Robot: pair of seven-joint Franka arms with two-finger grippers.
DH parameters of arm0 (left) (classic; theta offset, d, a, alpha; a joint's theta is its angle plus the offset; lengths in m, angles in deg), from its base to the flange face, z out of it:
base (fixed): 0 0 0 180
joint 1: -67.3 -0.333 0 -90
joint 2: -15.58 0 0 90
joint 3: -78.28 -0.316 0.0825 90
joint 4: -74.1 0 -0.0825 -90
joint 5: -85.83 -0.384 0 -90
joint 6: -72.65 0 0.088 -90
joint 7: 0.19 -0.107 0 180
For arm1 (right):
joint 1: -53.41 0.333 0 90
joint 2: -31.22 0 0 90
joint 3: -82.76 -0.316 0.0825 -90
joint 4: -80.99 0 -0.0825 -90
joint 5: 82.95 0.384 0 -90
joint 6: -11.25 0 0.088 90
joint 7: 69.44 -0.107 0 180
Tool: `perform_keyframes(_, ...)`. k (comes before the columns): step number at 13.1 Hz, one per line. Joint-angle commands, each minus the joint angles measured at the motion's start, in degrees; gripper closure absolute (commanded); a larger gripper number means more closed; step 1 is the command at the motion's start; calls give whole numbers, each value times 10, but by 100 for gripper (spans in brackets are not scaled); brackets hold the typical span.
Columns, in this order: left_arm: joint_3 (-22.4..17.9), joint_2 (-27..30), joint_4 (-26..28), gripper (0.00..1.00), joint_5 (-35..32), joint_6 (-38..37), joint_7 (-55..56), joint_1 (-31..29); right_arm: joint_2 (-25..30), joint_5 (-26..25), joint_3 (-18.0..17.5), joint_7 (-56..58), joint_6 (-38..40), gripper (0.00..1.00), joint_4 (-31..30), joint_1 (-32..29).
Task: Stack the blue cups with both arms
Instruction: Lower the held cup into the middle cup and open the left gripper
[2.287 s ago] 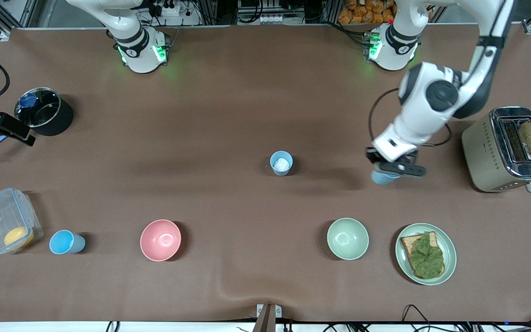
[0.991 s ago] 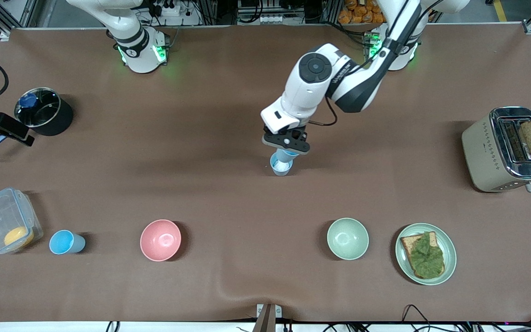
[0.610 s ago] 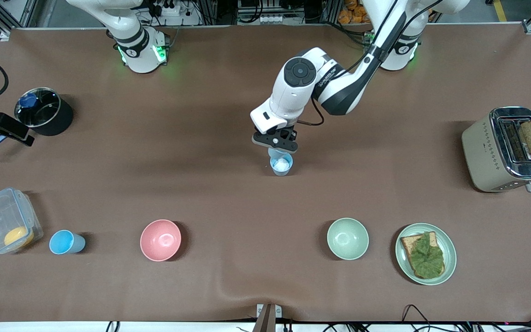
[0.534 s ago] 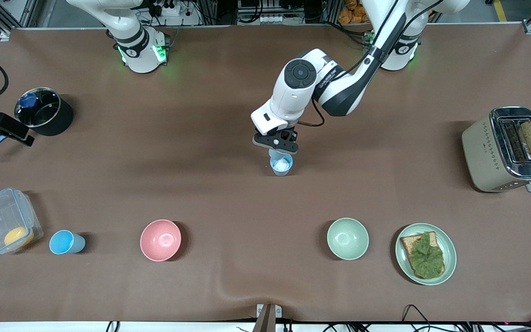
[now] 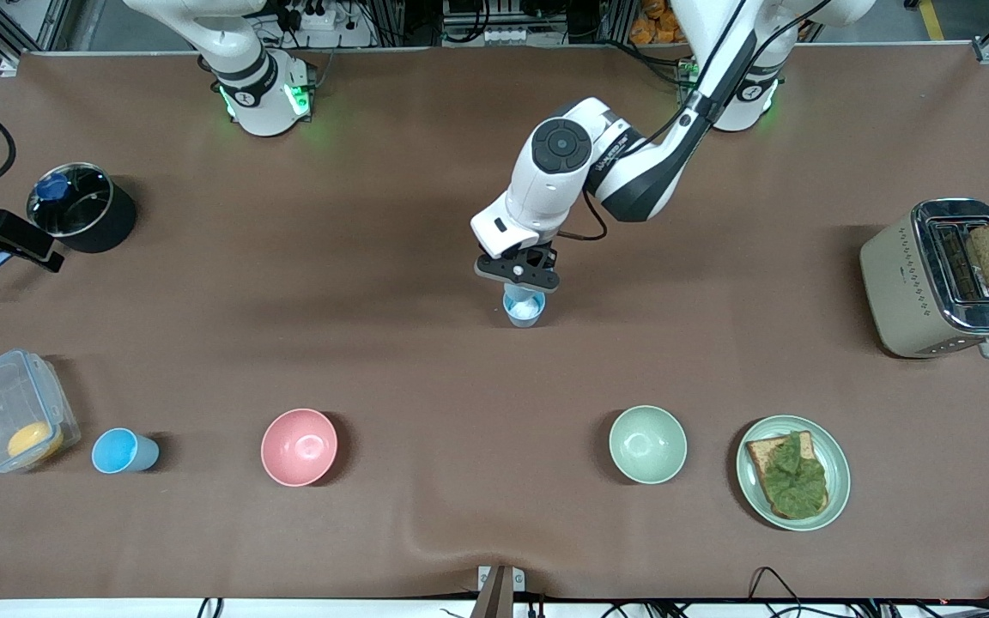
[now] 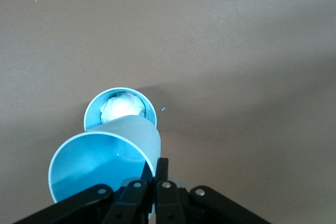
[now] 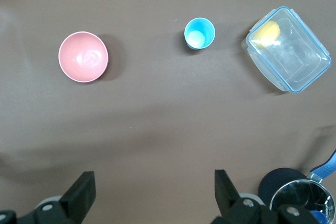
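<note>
Left gripper [image 5: 518, 273]: you had it clamped on 1 tilted blue cup [image 6: 105, 163], just above the standing cup [image 6: 122, 107] at mid-table.
Right gripper [image 7: 152, 195]: fingers spread, waiting above the table's right-arm end, over no cup.
Third cup [image 5: 124, 451]: beside the plastic container [image 5: 12, 410].

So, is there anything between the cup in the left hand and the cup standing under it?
Yes, a white thing in the lower cup: the left wrist view shows the held cup just above the standing cup.
</note>
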Motion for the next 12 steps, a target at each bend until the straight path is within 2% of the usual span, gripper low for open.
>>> perform_keyframes(1, -3, -9, -13, 100, 4, -2, 1, 3, 3, -8, -12, -7, 5, 0, 1, -12)
perform_keyframes(12, -11, -12, -13, 100, 5, 0, 1, 2, 3, -8, -12, -7, 6, 0, 1, -12)
